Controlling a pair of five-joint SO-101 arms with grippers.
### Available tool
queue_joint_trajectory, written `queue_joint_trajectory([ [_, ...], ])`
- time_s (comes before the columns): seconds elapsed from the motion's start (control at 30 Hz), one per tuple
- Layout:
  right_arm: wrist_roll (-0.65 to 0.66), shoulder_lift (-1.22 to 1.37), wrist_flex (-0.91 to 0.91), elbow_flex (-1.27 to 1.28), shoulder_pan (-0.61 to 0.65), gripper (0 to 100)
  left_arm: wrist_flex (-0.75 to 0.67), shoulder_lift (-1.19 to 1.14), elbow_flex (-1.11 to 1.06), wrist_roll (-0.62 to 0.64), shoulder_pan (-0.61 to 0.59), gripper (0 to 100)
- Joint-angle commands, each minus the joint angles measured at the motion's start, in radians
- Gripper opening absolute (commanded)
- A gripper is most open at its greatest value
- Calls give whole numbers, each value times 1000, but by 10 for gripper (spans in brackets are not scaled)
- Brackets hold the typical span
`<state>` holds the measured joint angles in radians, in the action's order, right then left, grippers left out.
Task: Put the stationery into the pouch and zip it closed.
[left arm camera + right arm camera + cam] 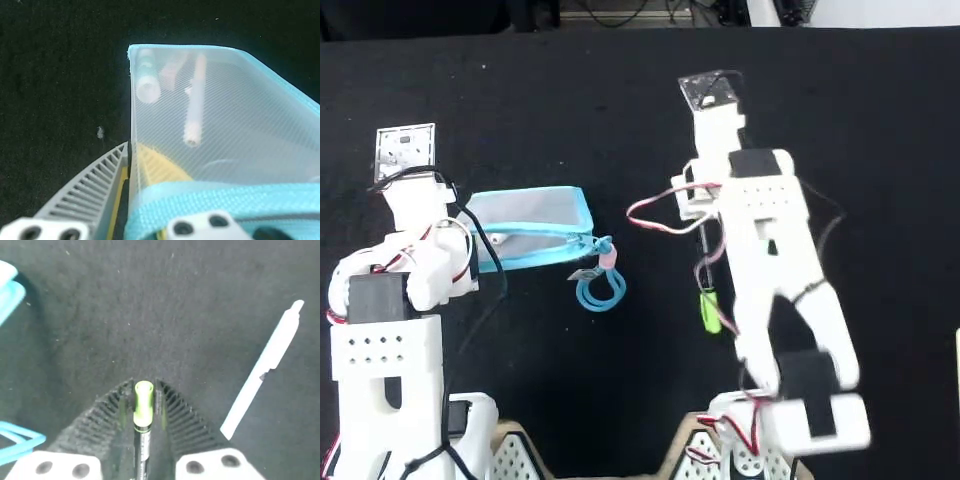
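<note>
Two arms share the job, and the step in hand looks like loading, not yet zipping. On the left, the left gripper [131, 159] is clamped on the pouch's [530, 226] end, its ribbed finger [92, 192] pressed against the mesh wall. The pouch is held up at that end, off the black table [520, 110]. At least two pale sticks [195, 107] show through the mesh, so some stationery is already inside. Just right of the pouch lies the blue zip loop [601, 288], on the cloth at the corner nearest the other arm.

Further right, the right gripper [142, 386] is closed narrowly around a pen [710, 311], the green cap poking out past its fingertips. It sits well apart from the pouch. A white pen [265, 365] lies loose on the table beyond.

Next, the green pen likely needs carrying left and lining up end-on with the mouth while the left arm holds the pouch firm. I cannot tell how wide the zip stands open.
</note>
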<state>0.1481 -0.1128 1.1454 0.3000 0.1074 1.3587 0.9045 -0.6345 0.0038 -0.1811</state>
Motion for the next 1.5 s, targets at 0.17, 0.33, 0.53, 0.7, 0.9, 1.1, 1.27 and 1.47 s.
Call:
queue_joint_trajectory([
  [0.17,5,-464,0,139,0,11,-8,-2,-1,11,-8,30],
  [0.33,3,-650,-40,242,0,11,-8,-2,-1,11,-7,30],
  [0.53,2,-812,-227,438,2,11,-8,-2,-1,11,-8,30],
  [0.7,-78,-966,-313,535,2,11,-8,-2,-1,11,-7,30],
  [0.9,-130,-1107,-465,707,2,11,-8,-2,-1,11,-8,30],
  [1.1,-124,-1222,-631,869,2,11,-8,-2,-1,11,-10,30],
  [1.27,-130,-1293,-703,983,2,11,-8,-2,-1,11,-10,30],
  [1.47,-130,-1411,-712,1000,3,11,-8,-2,-1,11,-7,30],
])
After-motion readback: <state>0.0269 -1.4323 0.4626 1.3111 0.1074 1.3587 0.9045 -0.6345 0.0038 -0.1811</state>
